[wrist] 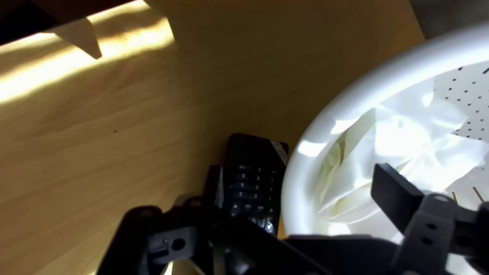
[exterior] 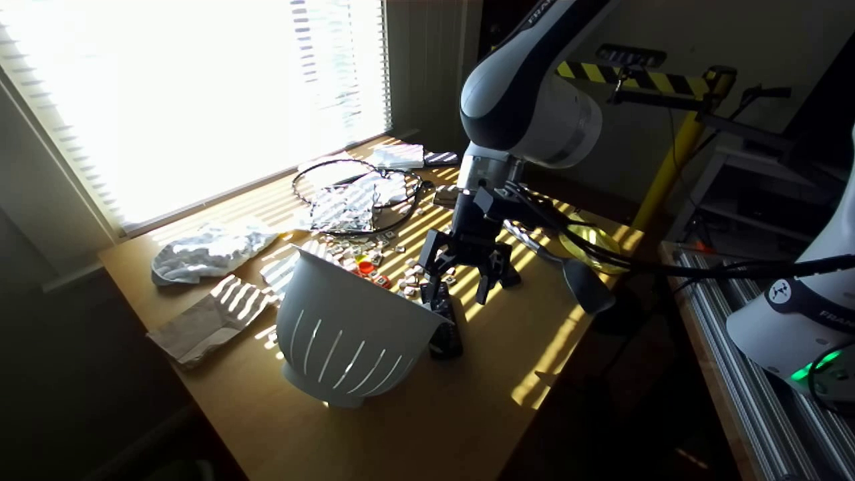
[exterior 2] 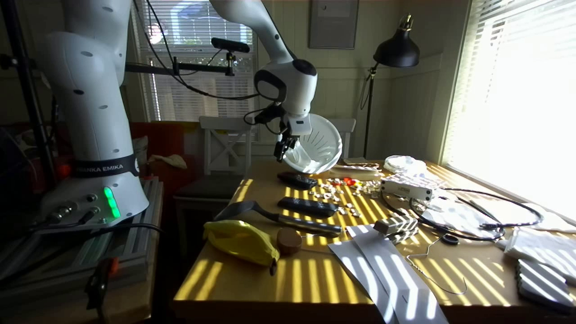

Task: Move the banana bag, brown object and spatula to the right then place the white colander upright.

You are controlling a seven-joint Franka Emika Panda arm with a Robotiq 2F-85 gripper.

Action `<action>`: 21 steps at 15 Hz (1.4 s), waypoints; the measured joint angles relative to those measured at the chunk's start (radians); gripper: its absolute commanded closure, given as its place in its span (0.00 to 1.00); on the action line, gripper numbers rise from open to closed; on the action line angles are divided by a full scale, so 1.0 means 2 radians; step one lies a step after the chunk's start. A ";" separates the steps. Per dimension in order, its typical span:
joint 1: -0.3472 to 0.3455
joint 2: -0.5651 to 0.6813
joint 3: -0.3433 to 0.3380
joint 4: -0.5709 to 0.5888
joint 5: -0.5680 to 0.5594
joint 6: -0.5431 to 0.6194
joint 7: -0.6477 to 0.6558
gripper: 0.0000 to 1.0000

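The white colander [exterior: 377,317] lies tilted on its side near the table's end; its open mouth shows in an exterior view [exterior 2: 325,130]. White crumpled material lies inside it. My gripper [exterior: 461,290] is open and empty at the colander's rim. In the wrist view the gripper [wrist: 301,187] has one finger over the bowl's inside and one outside the rim [wrist: 298,183]; I cannot tell if they touch it. The yellow banana bag [exterior 2: 240,242], round brown object [exterior 2: 289,240] and dark spatula [exterior 2: 310,224] lie together at the table edge on the robot's side. The spatula also shows here [exterior: 586,287].
A black remote [wrist: 256,183] lies beside the rim, under the gripper. Another remote [exterior 2: 308,207] lies near the spatula. Small loose pieces [exterior 2: 330,191], a black cable loop [exterior: 307,180] and crumpled white plastic [exterior: 207,254] lie toward the window. White strips [exterior 2: 382,270] lie at a table edge.
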 measured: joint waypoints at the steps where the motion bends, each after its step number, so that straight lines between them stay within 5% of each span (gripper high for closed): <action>1: 0.005 0.003 0.001 0.001 0.000 0.003 0.001 0.00; 7: 0.023 0.015 0.017 0.003 0.017 0.069 0.003 0.18; 10: 0.032 0.030 0.028 0.013 0.030 0.103 0.010 0.06; 13: 0.044 0.043 0.031 0.020 0.029 0.112 0.037 0.06; 14: 0.047 0.046 0.032 0.022 0.029 0.112 0.044 0.28; 21: 0.053 0.060 0.045 0.034 0.046 0.153 0.059 0.72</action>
